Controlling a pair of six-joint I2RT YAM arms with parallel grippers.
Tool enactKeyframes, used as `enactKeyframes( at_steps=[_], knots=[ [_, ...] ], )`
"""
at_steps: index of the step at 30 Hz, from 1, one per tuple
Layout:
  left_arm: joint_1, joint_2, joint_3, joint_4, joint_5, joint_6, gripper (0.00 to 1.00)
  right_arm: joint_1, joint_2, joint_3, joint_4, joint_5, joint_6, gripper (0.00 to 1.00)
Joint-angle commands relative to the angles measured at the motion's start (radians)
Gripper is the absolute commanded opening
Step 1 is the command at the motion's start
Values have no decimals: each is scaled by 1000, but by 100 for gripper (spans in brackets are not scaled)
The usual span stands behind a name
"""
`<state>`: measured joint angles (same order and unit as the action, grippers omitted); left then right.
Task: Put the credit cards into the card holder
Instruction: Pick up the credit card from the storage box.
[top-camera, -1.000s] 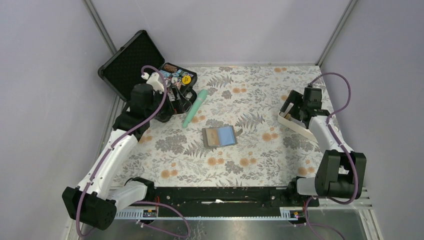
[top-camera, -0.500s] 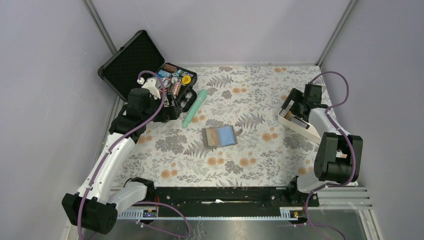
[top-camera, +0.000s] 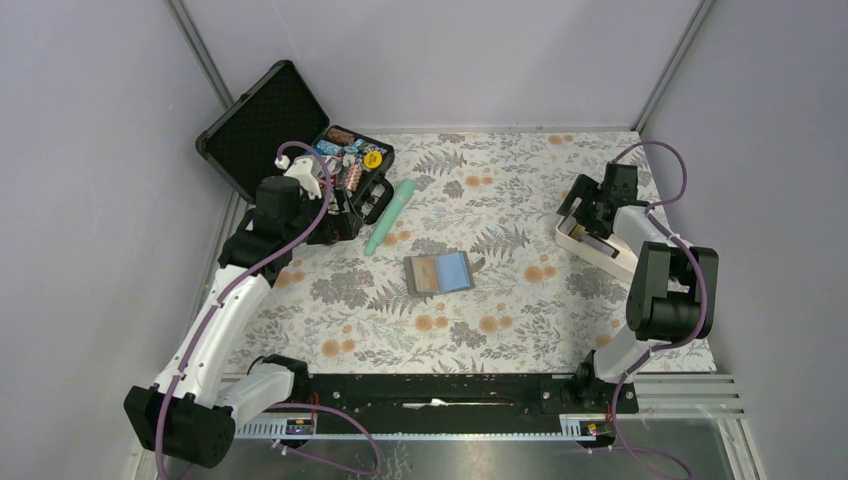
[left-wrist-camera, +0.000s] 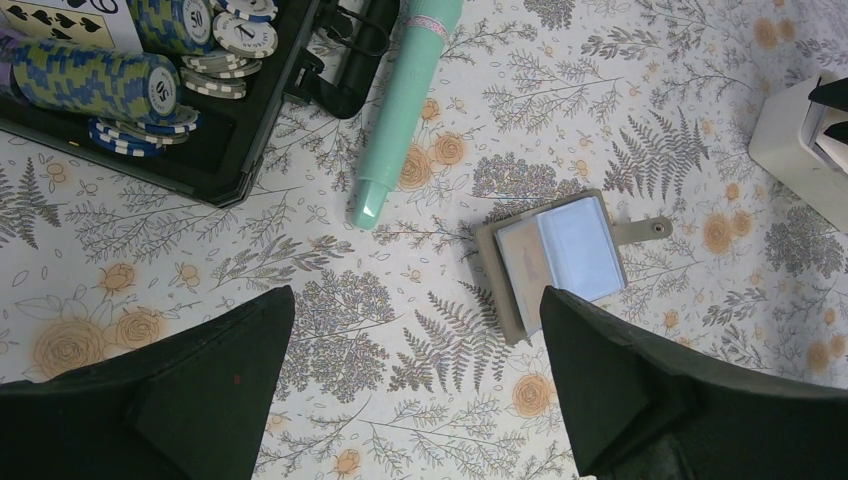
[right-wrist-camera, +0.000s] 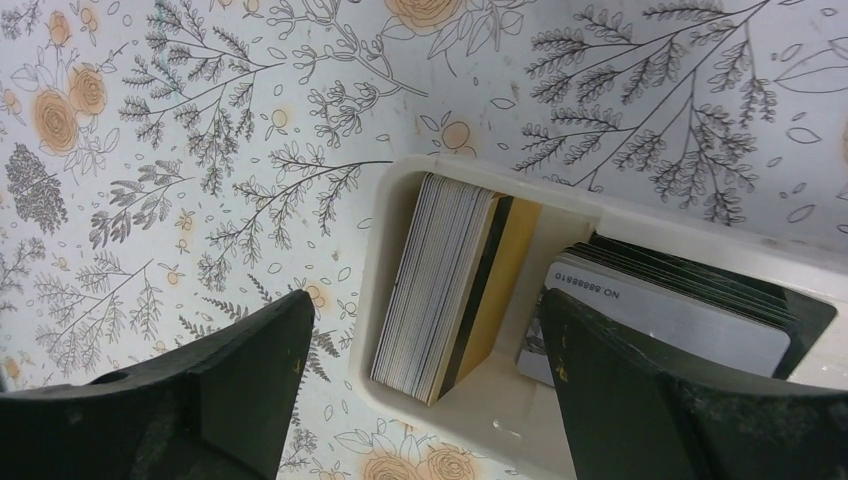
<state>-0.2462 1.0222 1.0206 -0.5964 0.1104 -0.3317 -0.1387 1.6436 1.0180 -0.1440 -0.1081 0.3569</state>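
The left fingers, spread wide and empty, hover over the floral-patterned bench near the small grey-brown folding card holder, which lies open at mid-bench. At far right, the right fingers, likewise spread, hover above the thin, probably stiff, light and slick credit cards, packed on edge in a white oblong plastic tray. Their exposed top edges look the likeliest hold.

Bright, even light, seemingly from overhead, with faint soft shadows; wrist views sharp on the floral cloth, their near fingers dark, slightly soft
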Motion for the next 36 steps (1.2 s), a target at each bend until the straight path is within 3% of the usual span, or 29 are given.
enactKeyframes(
  at_steps=[1, 11, 21, 36],
  knots=[
    [11, -1, 15, 23, -9, 14, 99, -4, 23, 56, 21, -29, 5, 89],
    [18, 10, 15, 23, 1, 14, 99, -2, 60, 69, 20, -64, 8, 78],
    [21, 5, 15, 23, 5, 13, 99, -1, 44, 79, 20, -78, 7, 52],
    [24, -4, 11, 26, 18, 5, 99, -1, 0, 87, 1, -72, 2, 31]
  ],
)
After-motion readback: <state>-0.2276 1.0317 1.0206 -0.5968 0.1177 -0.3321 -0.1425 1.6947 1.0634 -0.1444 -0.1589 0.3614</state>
